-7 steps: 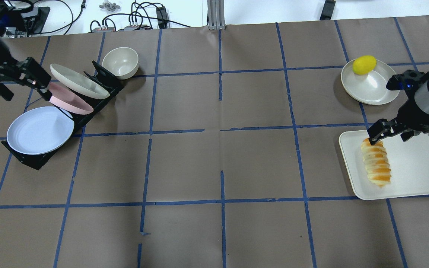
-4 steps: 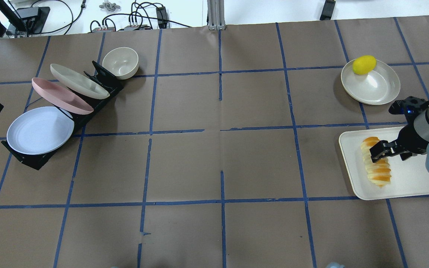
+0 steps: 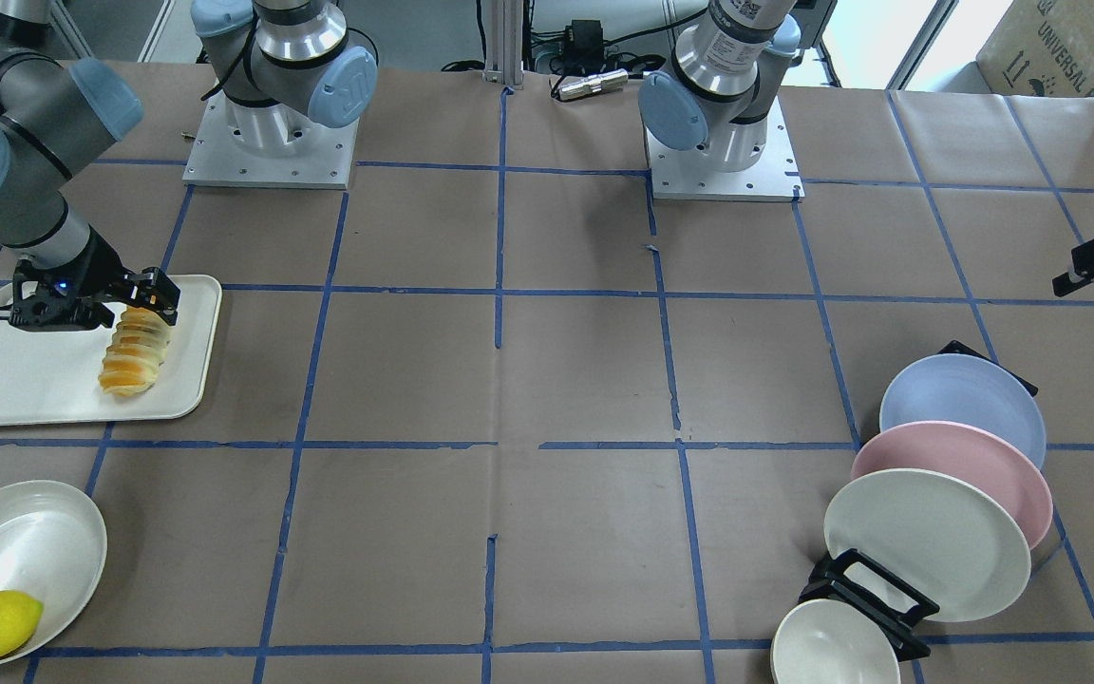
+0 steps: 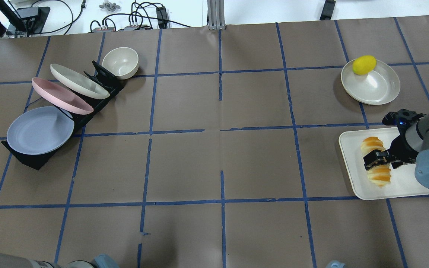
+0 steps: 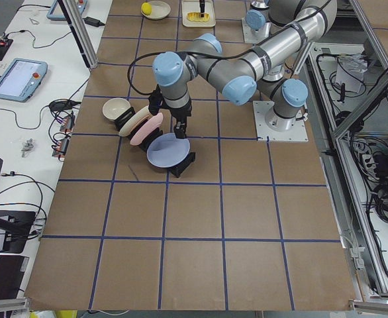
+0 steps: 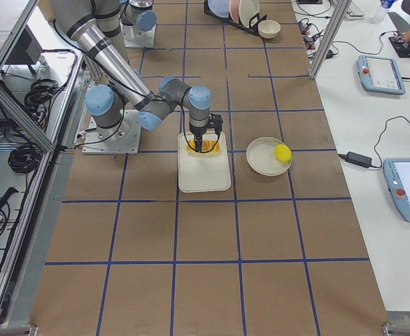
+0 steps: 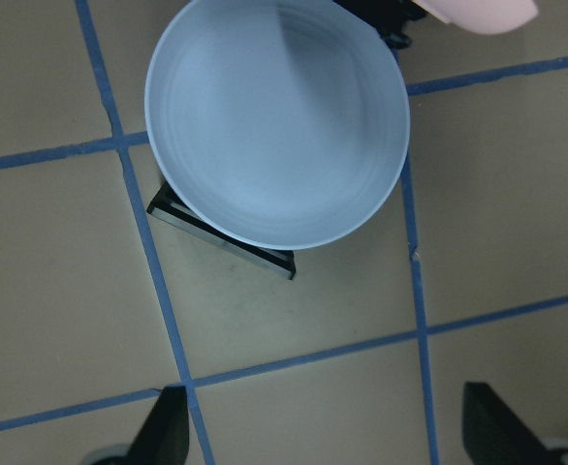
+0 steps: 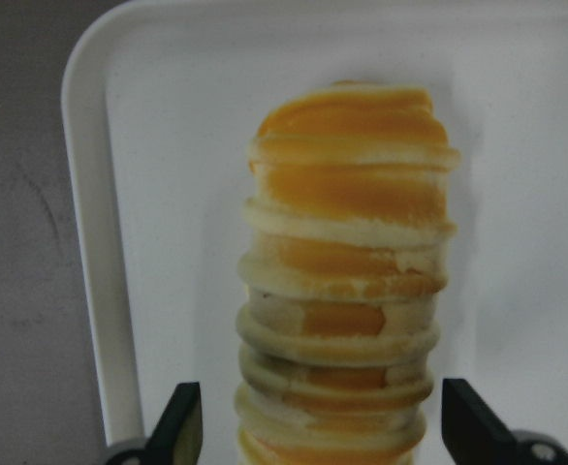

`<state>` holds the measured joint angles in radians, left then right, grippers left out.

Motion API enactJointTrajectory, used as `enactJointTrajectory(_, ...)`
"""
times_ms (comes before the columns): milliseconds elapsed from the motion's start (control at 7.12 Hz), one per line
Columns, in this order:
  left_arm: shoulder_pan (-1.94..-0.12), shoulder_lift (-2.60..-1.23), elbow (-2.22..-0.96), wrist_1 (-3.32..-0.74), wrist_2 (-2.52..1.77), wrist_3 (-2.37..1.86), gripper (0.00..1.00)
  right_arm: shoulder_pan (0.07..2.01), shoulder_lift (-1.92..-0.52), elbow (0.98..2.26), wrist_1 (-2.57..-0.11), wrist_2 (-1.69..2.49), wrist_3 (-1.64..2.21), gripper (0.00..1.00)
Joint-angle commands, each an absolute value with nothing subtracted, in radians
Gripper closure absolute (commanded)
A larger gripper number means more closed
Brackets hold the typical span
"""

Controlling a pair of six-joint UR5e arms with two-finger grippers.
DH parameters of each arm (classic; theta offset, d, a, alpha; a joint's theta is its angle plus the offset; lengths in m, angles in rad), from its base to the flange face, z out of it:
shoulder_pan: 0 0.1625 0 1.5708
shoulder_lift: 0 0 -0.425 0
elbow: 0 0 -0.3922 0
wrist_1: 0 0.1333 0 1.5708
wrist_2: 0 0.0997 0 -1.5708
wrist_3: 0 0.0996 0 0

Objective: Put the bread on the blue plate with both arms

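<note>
Right gripper (image 8: 318,431): fingers apart, straddling the bread (image 8: 347,252) on the white tray (image 8: 168,145). Left gripper (image 7: 328,431): fingers apart, above the blue plate (image 7: 279,126) in its black rack (image 7: 226,237).

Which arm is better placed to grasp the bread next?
Right. The right gripper, open, straddles the bread on the white tray; the left gripper hovers over the blue plate, far from it.
</note>
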<state>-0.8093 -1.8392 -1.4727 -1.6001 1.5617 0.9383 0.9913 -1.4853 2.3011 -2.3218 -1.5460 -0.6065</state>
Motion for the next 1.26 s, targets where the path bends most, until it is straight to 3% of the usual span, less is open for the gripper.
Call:
enactJointTrajectory(0, -0.796, -1.939, -1.473, -1.525, 1.539, 0.971, 0.0, 0.991, -1.441, 2.301, -2.373, -1.543, -0.607, 0.12)
enactJointTrajectory(281, -0.805, -2.026, -1.471, -1.433, 1.476, 0.971, 0.0, 0.991, -1.437, 2.302, -2.375, -1.545, -0.609, 0.12)
enactJointTrajectory(421, -0.811, -2.096, -1.47, -1.355, 1.474, 0.969, 0.0, 0.991, -1.436, 2.303, -2.397, -1.543, -0.611, 0.28)
enactJointTrajectory(562, -0.816, -2.133, -1.47, -1.309, 1.468, 0.971, 0.0, 0.991, -1.43, 2.301, -2.422, -1.543, -0.659, 0.75)
enactJointTrajectory(702, -0.827, -2.146, -1.473, -1.308, 1.467, 0.957, 0.0, 0.991, -1.428, 2.301, -2.422, -1.543, -0.673, 0.95)
enactJointTrajectory(843, -0.851, -2.151, -1.473, -1.313, 1.466, 0.956, 0.08, 0.992, -1.428, 2.301, -2.422, -1.543, -0.675, 0.95)
enactJointTrajectory(1124, -0.851, -2.174, -1.47, -1.325, 1.465, 0.959, 0.36, 1.0, -1.504, 2.295, -2.398, -1.549, -0.68, 0.95)
